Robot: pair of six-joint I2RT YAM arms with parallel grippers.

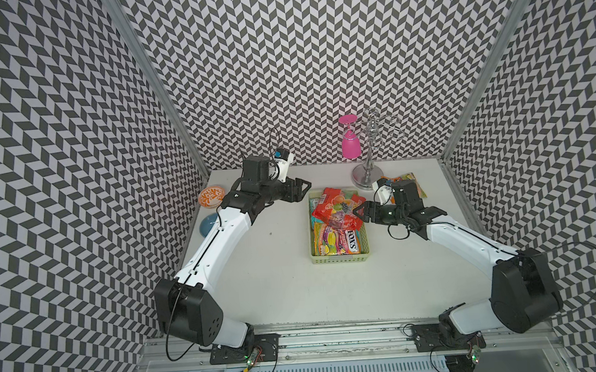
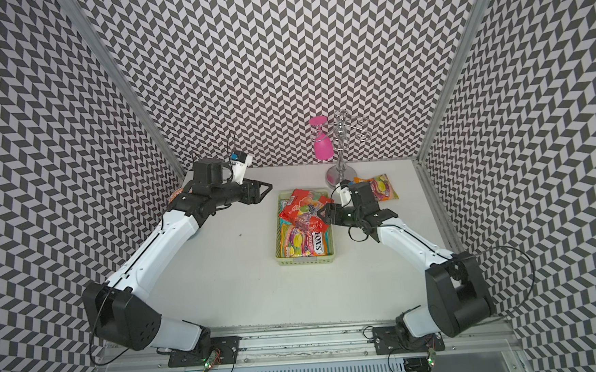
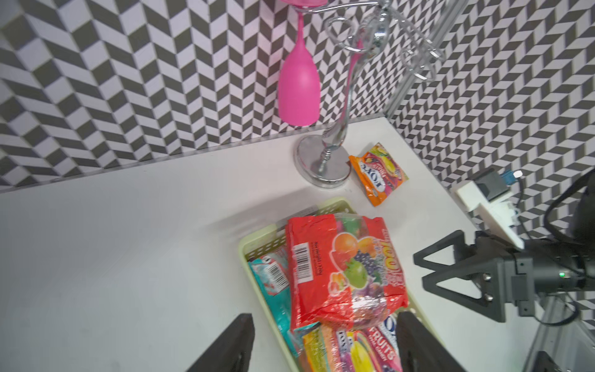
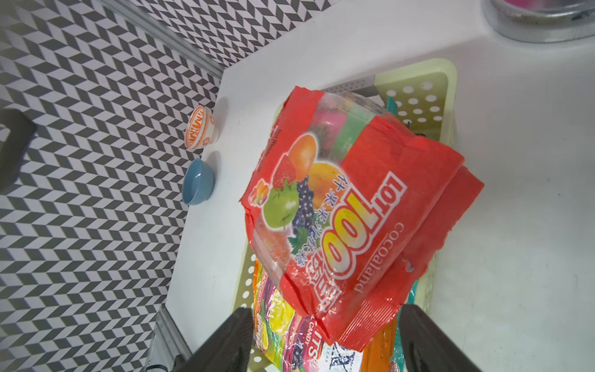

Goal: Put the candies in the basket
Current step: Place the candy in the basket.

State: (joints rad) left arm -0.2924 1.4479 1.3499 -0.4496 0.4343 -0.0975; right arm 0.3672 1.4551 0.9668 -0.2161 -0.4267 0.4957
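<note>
Item: orange candy bag [image 1: 406, 178], upper right, outside basket [image 1: 340, 258]: light, limp, glossy, likely slippery; pinch crimped end seam. left gripper [image 1: 305, 190], right gripper [image 3: 420, 269]: jaws spread, both empty.

Red bag [image 1: 333, 209] atop candies [image 1: 332, 243] in green basket [image 1: 340, 259]; orange bag [image 2: 381, 187] lies outside.

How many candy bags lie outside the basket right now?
1: an orange bag lies on the table beside the chrome stand's base. The others are piled in the basket. Parts of the table are covered, so another may be hidden.
</note>
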